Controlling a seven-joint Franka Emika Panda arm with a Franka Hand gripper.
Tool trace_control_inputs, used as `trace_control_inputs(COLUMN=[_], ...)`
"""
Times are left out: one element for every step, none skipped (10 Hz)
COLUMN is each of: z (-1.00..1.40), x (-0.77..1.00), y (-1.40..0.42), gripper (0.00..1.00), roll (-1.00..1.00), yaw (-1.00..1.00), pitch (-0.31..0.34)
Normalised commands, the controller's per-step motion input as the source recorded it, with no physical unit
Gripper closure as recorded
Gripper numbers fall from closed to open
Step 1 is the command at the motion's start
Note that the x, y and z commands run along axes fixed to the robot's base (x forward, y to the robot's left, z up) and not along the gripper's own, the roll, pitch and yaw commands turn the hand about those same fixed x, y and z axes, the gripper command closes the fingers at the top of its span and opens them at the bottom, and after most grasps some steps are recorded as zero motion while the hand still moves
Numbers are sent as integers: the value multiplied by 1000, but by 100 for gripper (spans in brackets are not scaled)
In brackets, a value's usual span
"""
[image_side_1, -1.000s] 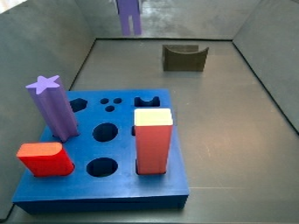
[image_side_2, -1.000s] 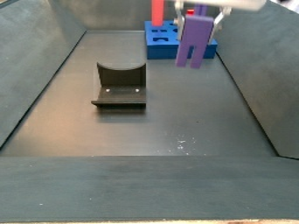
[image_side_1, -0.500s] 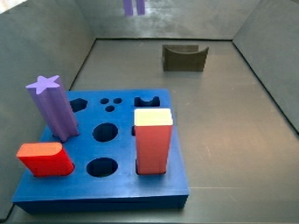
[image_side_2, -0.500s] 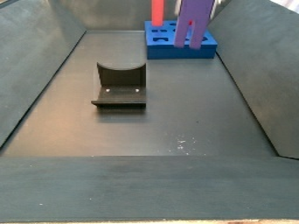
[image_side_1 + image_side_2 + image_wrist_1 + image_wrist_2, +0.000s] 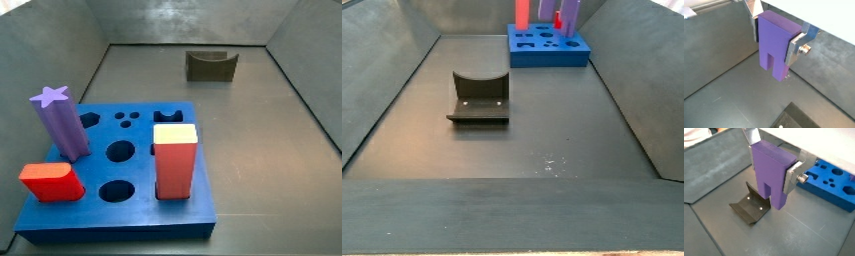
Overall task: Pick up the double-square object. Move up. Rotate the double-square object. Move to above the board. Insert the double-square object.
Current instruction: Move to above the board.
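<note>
The double-square object (image 5: 774, 42) is a tall lilac-purple block with a slot at its lower end. It hangs upright between the silver fingers (image 5: 799, 44) of my gripper (image 5: 776, 40), which is shut on its upper part. Both wrist views show it (image 5: 771, 178), held high above the dark floor by the gripper (image 5: 771, 165). The gripper doesn't show in the side views, and only the block's lower end shows at the top of one. The blue board (image 5: 140, 215) with shaped holes lies on the floor, off to one side of the held block (image 5: 827, 190), at the far end in a side view (image 5: 549, 55).
The dark fixture (image 5: 751, 210) stands on the floor below the held block, also seen in both side views (image 5: 210, 66) (image 5: 478, 98). On the board stand a purple star-topped column (image 5: 59, 125), a red block with a yellow top (image 5: 175, 160) and a short red block (image 5: 51, 181). Grey walls enclose the floor.
The gripper has risen with the purple block. A second ago the block hung in both side views; now only its lower end shows, at the top of one.
</note>
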Motion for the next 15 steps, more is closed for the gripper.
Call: trace_control_inputs(z=[1000,1000,1000,1000,1000,1000,1000,1000,1000,1000,1000,1000,1000,1000,1000], x=[87,85,80,75,71,68,64,59,54,49,45,44,45,44,44], y=[57,56,54,52,51,49,48,46,44,42,41,39,37,37,37], gripper=[100,100,100,100,100,100,100,100,100,100,100,100,100,100,100], roll=[50,47,41,37,32,29,25,21,17,14,10,7,7,7,7], yaw=[-2,-5,-11,-14,-18,-21,-23,-23,-24,-25,-28,-31,-30,-30,-30], pitch=[94,93,92,93,94,97,98,94,95,97,94,93,86,86,86])
